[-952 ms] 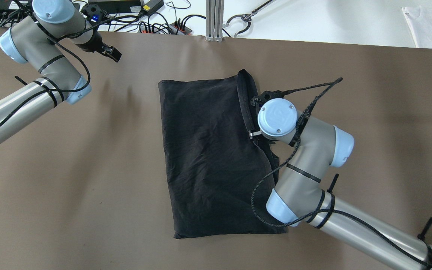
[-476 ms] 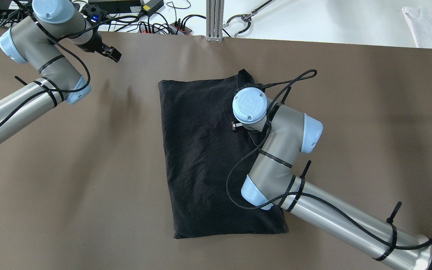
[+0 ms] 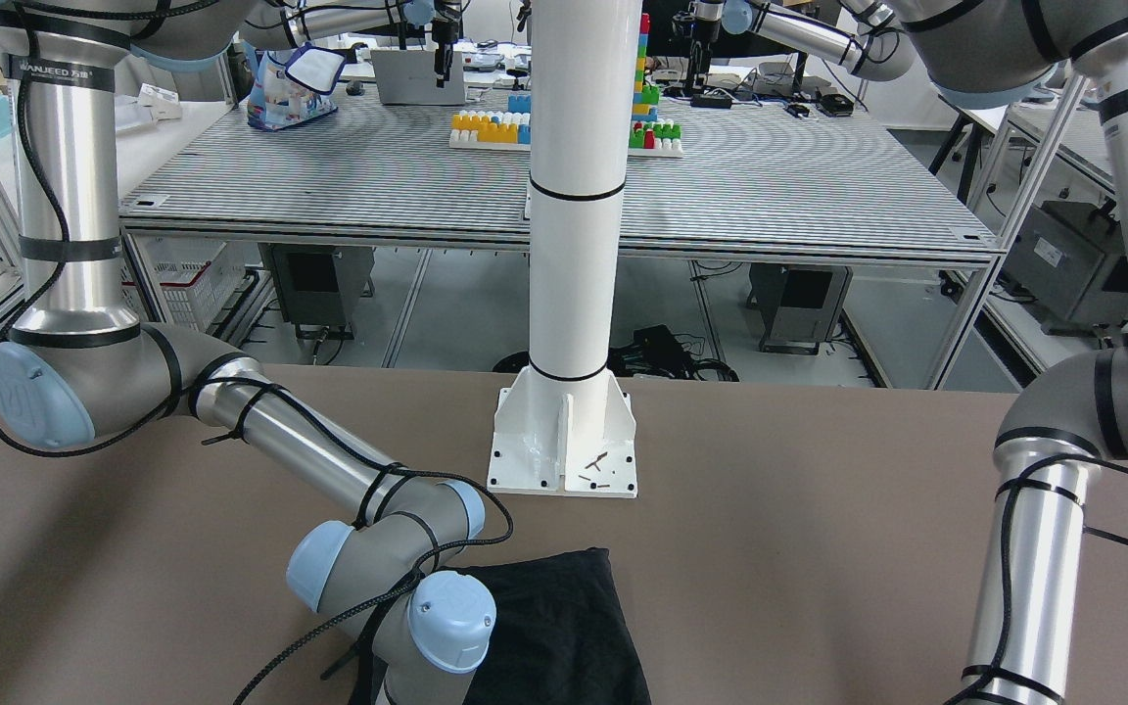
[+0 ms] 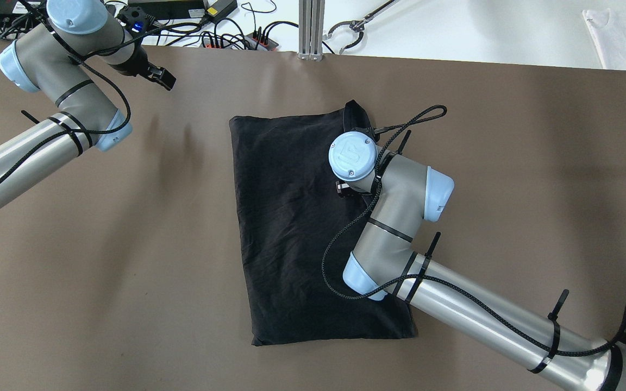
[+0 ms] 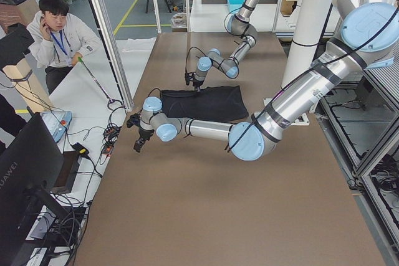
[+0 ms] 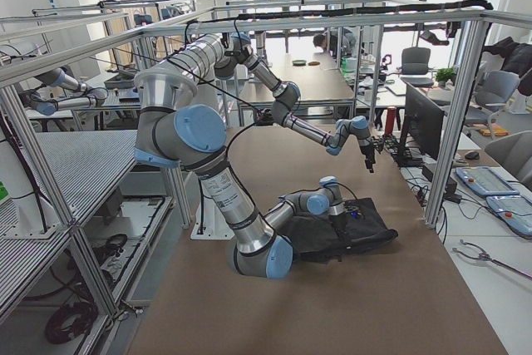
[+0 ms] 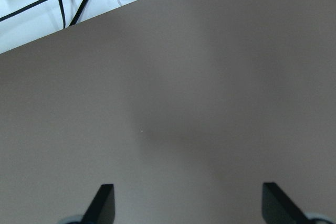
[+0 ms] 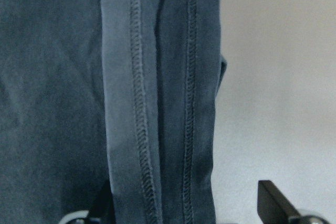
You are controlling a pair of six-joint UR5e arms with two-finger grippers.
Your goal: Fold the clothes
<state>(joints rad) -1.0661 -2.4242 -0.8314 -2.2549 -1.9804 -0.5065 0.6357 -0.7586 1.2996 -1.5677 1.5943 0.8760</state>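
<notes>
A brown table point(image 4: 101, 260) carries the black garment point(image 4: 286, 228) at its middle, a matte, wrinkled rectangle. The right gripper point(image 8: 186, 205) hangs spread wide over its double-stitched hem point(image 8: 139, 103). The left gripper point(image 7: 188, 203), equally wide, hovers over the table's far left.

Left arm point(image 4: 30, 146) elbow-bent at the far left, left gripper point(image 4: 162, 77) angled downward with fingers point(image 7: 105, 203) spread wide, right arm point(image 4: 481, 315) stretched in toward the middle, wrist angled downward, right gripper point(image 8: 186, 205) low, fingers likewise wide apart.
</notes>
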